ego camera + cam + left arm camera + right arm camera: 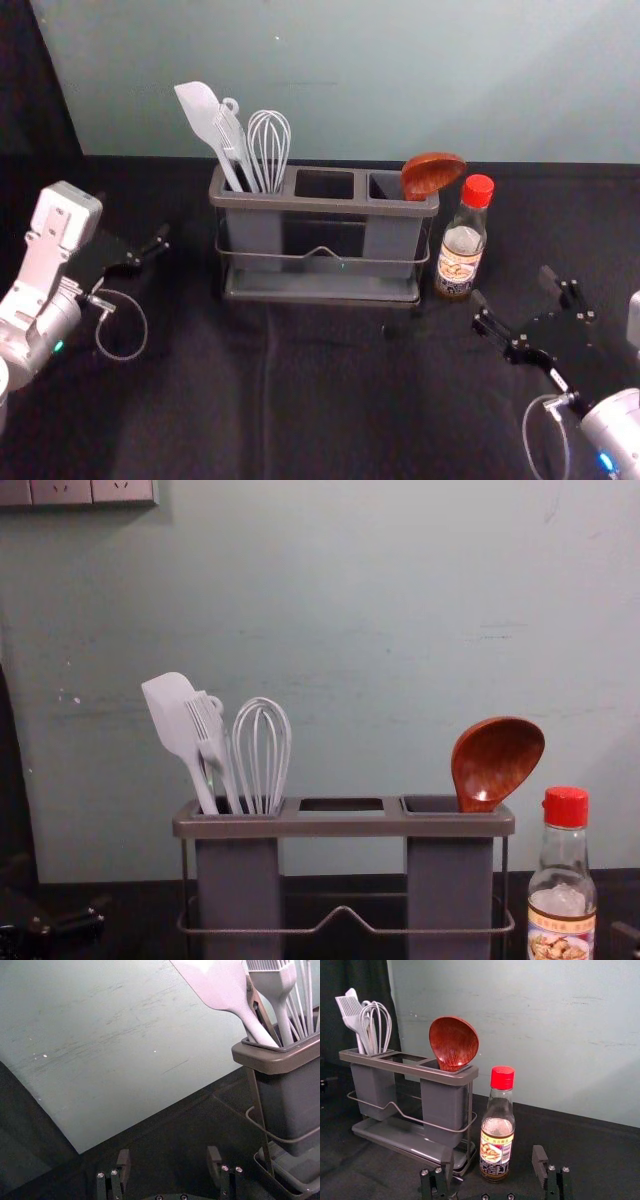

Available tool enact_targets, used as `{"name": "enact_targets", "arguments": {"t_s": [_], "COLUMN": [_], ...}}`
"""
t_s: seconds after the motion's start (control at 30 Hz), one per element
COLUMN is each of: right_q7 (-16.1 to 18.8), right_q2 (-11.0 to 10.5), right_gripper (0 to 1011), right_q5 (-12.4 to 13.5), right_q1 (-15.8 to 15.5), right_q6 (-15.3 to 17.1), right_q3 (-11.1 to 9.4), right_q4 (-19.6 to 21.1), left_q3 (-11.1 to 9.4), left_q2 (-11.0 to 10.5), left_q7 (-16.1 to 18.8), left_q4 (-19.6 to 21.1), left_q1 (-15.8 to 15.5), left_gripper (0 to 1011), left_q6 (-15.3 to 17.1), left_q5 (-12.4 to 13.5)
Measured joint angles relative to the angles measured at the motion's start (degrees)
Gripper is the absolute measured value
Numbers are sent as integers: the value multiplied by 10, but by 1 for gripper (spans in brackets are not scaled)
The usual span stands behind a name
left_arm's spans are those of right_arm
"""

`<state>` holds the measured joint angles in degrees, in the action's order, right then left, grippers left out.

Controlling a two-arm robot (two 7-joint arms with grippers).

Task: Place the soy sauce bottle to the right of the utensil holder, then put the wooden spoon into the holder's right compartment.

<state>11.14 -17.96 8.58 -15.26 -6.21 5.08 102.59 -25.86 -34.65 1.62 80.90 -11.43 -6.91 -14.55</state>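
In the head view, a grey plastic utensil holder (322, 292) stands upper centre. Black left gripper (136, 222), at left, and black right gripper (512, 285), lower right, slant up and inward, spread wide, empty. Red-capped glass soy sauce bottle (462, 250): right beside the holder. Reddish-brown wooden spoon (430, 174): right compartment.

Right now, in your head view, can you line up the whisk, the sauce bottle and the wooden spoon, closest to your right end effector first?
1. Soy sauce bottle: just left of the right end effector.
2. Wooden spoon: in the holder's right compartment.
3. Whisk: farthest, in the left compartment.
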Motion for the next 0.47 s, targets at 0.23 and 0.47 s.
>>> {"name": "enact_targets", "arguments": {"t_s": [0.23,0.47], "right_q7": [0,-1], "right_q2": [0,0], "right_gripper": [1002,1003], "right_q5": [0,-1], "right_q1": [0,0], "right_q6": [0,-1], "right_q3": [0,0], "right_q4": [0,0], "left_q3": [0,0], "left_q2": [0,0], "left_q7": [0,0], "left_q4": [0,0], "left_q1": [0,0], "left_gripper": [1005,1005], "left_q6": [0,0], "left_q5": [0,0]}}
